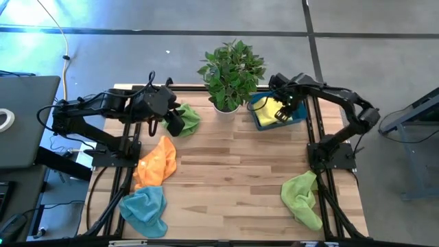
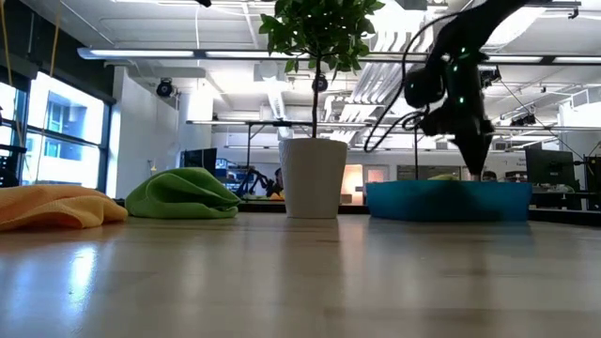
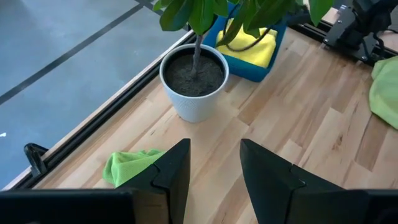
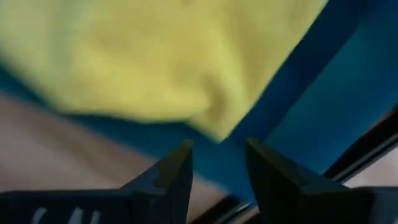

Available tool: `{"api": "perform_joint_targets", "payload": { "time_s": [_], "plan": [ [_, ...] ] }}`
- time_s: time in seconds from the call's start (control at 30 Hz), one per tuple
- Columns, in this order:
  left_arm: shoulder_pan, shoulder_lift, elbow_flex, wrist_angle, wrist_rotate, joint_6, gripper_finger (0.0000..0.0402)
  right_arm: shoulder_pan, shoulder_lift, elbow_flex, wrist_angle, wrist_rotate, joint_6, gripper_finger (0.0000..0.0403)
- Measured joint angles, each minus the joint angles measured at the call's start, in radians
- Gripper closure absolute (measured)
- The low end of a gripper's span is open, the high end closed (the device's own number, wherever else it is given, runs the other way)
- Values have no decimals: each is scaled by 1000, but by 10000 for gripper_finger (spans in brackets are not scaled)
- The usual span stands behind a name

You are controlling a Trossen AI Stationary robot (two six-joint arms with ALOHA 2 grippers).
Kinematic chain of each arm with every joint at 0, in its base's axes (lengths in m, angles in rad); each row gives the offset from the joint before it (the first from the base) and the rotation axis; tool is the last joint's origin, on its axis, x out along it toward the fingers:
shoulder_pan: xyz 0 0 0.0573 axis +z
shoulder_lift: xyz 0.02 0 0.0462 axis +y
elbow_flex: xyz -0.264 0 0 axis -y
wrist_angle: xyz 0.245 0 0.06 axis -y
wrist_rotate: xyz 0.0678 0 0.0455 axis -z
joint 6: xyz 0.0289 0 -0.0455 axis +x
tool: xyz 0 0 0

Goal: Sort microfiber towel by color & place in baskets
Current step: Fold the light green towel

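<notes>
We judge the towels light, limp, best pinched at a raised fold. Yellow towel (image 1: pixel 271 110) lies in the basket (image 1: pixel 300 118), upper right; right gripper (image 1: pixel 287 108) above it, parted, empty. Left gripper (image 3: pixel 214 168) parted, empty, near green towel (image 1: pixel 188 118).

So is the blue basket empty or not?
Not empty: the basket holds a yellow towel, seen inside its walls in the high and left wrist views.

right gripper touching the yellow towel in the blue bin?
Apart. In the right wrist view, the right gripper has open, empty fingers, and the yellow microfiber towel lies beyond their tips inside the shallow teal-blue plastic bin, with bare bin floor between them.
</notes>
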State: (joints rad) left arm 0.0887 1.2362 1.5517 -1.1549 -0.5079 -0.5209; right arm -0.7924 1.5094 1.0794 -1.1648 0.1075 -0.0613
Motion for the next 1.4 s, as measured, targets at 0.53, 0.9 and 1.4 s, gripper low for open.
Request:
{"api": "perform_joint_targets", "payload": {
  "time_s": [0.53,0.9,1.4],
  "plan": [
    [0,1,0,-4,11,188,271,488,-322,-195,-50,-239,673,265],
    [0,1,0,-7,63,282,271,1024,-244,-245,38,-415,1347,265],
    [0,1,0,-8,166,299,271,1368,-45,-245,394,-518,1882,265]
  ]
}}
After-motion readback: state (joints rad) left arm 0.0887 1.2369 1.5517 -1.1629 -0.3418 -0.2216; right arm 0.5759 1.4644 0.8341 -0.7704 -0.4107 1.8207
